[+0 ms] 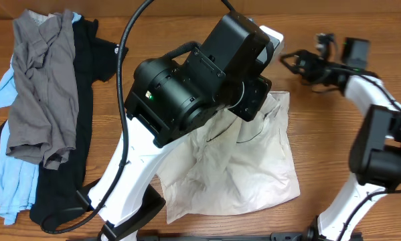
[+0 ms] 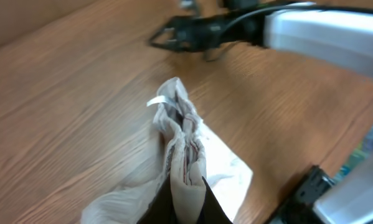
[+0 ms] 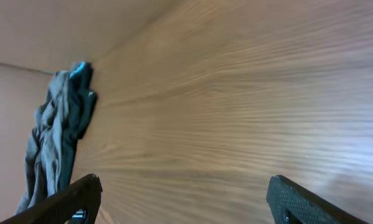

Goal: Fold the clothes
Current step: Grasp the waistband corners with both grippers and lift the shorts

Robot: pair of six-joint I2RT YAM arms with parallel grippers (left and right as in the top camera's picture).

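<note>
The beige shorts [image 1: 247, 167] lie crumpled at the centre of the tabletop [image 1: 321, 127], a bunched edge clenched in my left tool [image 2: 185, 186]. At 2 o'clock my right tool [image 3: 183, 186] gapes wide, touching nothing. More garments [image 1: 46, 100] are heaped at 9 o'clock.

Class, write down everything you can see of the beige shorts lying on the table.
The beige shorts look like light, creased cotton. They lie crumpled and partly spread on the wooden table, near its middle. One edge is bunched into folds and raised, pinched in the left gripper, with a small white label sticking out at its tip.
</note>
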